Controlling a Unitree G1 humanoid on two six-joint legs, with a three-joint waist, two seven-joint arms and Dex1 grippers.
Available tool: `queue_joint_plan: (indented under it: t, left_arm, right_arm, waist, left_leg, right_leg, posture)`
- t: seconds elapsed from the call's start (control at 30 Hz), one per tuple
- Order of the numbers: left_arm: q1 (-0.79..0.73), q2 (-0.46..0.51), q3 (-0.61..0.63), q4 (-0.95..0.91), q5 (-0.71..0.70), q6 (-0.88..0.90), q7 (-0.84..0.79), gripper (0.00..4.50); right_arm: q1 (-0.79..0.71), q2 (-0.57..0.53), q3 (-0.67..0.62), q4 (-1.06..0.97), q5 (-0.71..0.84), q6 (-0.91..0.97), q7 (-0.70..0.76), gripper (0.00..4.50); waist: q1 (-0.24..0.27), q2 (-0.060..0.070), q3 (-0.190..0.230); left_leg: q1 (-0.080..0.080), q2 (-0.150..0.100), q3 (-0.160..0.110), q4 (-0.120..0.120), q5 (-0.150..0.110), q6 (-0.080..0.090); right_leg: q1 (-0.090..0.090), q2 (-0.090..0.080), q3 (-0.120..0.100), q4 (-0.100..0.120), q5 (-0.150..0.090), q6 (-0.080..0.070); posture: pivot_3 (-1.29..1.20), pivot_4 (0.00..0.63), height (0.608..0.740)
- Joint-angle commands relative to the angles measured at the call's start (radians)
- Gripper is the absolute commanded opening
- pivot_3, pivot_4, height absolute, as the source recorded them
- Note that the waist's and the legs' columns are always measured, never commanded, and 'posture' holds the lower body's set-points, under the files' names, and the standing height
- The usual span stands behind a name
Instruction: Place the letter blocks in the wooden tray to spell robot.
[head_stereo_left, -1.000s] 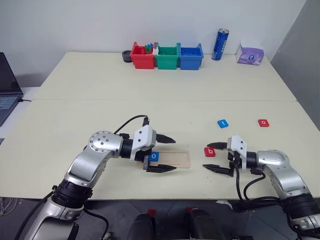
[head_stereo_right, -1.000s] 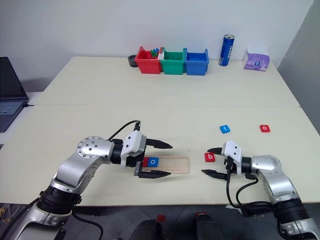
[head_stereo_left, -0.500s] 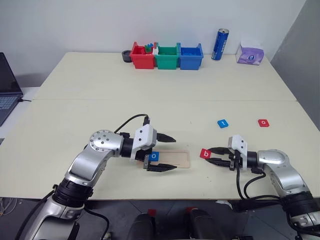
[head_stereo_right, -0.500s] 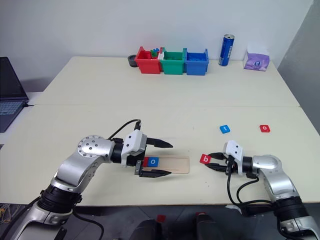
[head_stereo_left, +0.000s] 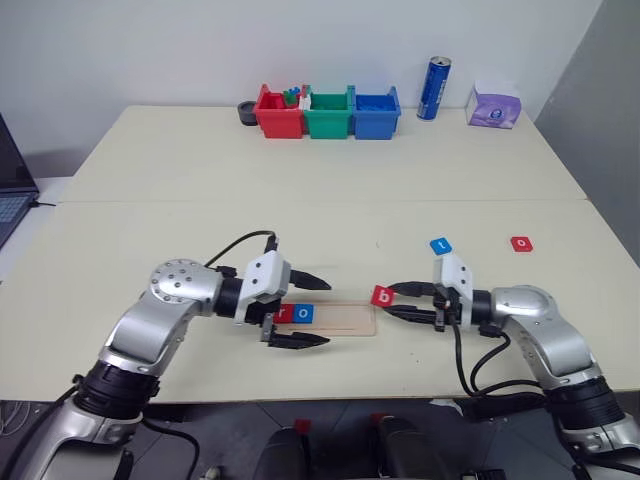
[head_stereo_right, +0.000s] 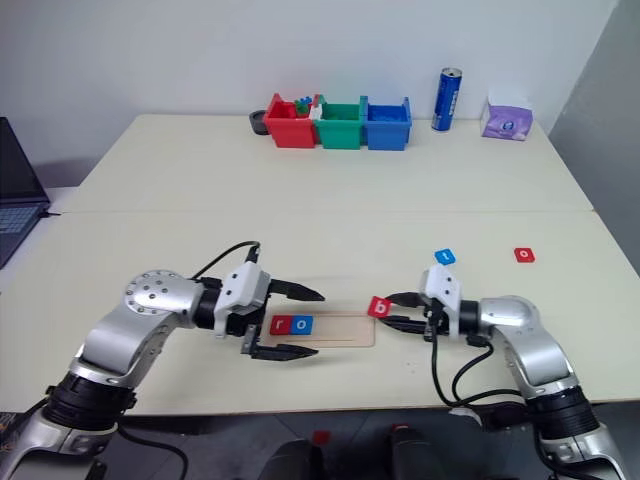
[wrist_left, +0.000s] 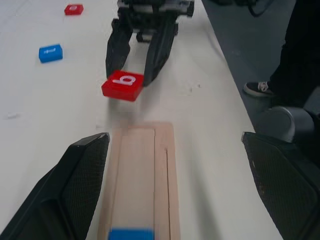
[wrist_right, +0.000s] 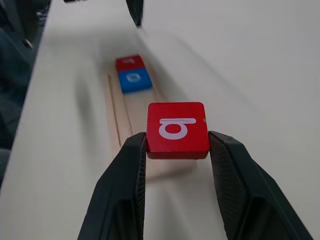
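One red b block (head_stereo_left: 383, 296) pinched in right end effector (head_stereo_left: 391, 301), beside wooden tray (head_stereo_left: 345, 318), left end effector (head_stereo_left: 313, 312) wide

The right hand (head_stereo_right: 385, 312) pinches a red b block (head_stereo_right: 379, 307) just off the right end of the wooden tray (head_stereo_right: 345, 328), where a red r block (head_stereo_right: 280, 324) and blue o block (head_stereo_right: 302, 324) sit side by side. The left hand (head_stereo_right: 305, 322) straddles them, fingers spread.

We see a long strip tray of pale, matt, smooth wood (head_stereo_left: 330, 317) on a matt cream table (head_stereo_left: 300, 170). The square red block with a white b (wrist_right: 177, 129) looks smooth, faintly glossy plastic, pinched between finely textured matt black fingers (wrist_right: 239, 187).
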Motion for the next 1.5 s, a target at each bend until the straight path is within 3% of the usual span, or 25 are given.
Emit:
queue_joint_plan:
  t: [0.03,0.23,0.67,1.03,1.5]
  left_arm:
    - [0.017,0.049,0.054,0.043,-0.003,-0.059,-0.047,4.5]
    - [0.011,0.096,0.075,0.126,0.023,-0.137,-0.079,4.5]
    - [-0.015,0.073,0.063,0.124,0.021,-0.12,-0.047,4.5]
    - [-0.017,0.063,0.055,0.114,0.026,-0.116,-0.056,4.5]
    - [-0.012,0.052,0.055,0.103,0.028,-0.108,-0.043,4.5]
  right_arm:
    - [-0.036,0.034,0.053,-0.065,-0.015,0.042,-0.042,1.47]
    - [-0.081,0.099,0.136,-0.023,-0.083,0.034,-0.095,1.47]
    - [-0.107,0.138,0.221,0.112,-0.19,-0.06,-0.103,1.47]
    - [-0.157,0.177,0.242,0.198,-0.223,-0.088,-0.091,1.47]
    - [-0.163,0.151,0.231,0.227,-0.23,-0.121,-0.04,1.47]
  waist:
    - [0.001,0.0,0.0]
    - [0.007,0.0,0.0]
    - [0.003,0.0,0.0]
    - [0.003,0.0,0.0]
    - [0.002,0.0,0.0]
  left_leg:
    - [0.0,0.0,0.0,0.0,0.0,0.0]
    - [-0.001,-0.001,0.001,0.001,0.0,0.0]
    - [-0.001,-0.001,0.001,0.0,0.0,0.0]
    - [-0.001,-0.001,0.001,0.0,0.0,0.0]
    - [-0.001,-0.001,0.001,0.0,0.0,0.0]
  right_leg:
    - [0.0,0.0,0.0,0.0,0.0,0.0]
    - [0.0,-0.002,-0.001,-0.002,0.0,0.0]
    - [0.0,-0.002,-0.001,-0.002,0.0,0.0]
    - [0.0,-0.002,-0.001,-0.001,0.0,0.0]
    - [0.0,-0.002,-0.001,-0.001,0.0,0.0]
  posture:
    - [0.0,0.15,0.74]
    - [0.0,0.15,0.74]
    - [0.0,0.15,0.74]
    - [0.0,0.15,0.74]
    - [0.0,0.15,0.74]
